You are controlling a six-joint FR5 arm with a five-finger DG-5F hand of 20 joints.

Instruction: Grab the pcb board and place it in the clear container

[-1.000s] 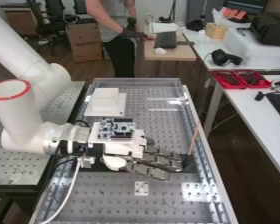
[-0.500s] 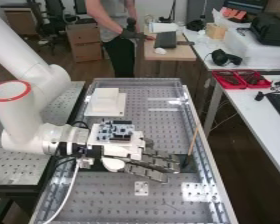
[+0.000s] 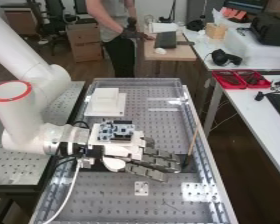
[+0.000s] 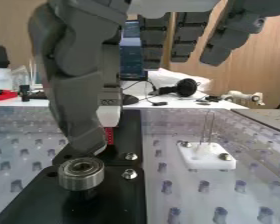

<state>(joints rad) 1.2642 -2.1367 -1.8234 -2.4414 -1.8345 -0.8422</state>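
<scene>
A white robot arm [image 3: 19,117], left, leads to the blue pcb board [image 3: 116,130] atop the white base of the robot hand [image 3: 146,172], three of its fingers extended rightward, near a thin stick [image 3: 192,144].

– Where is the pcb board seen?
– In the high view, a pcb board [image 3: 115,131] is seen on the white housing [image 3: 119,148] behind the fingers of the hand [image 3: 152,161]. It is laid roughly flat, with its component side turned up.
– How is it marked out?
– By blue and white patches, and by dark connector strips set along its far and near sides. It is not gripped by the fingers.
– And the clear container?
– Clear panelling [image 3: 139,83] is seen at the far end of the perforated bench top [image 3: 111,197]; whether the container is formed by it cannot be told.
</scene>
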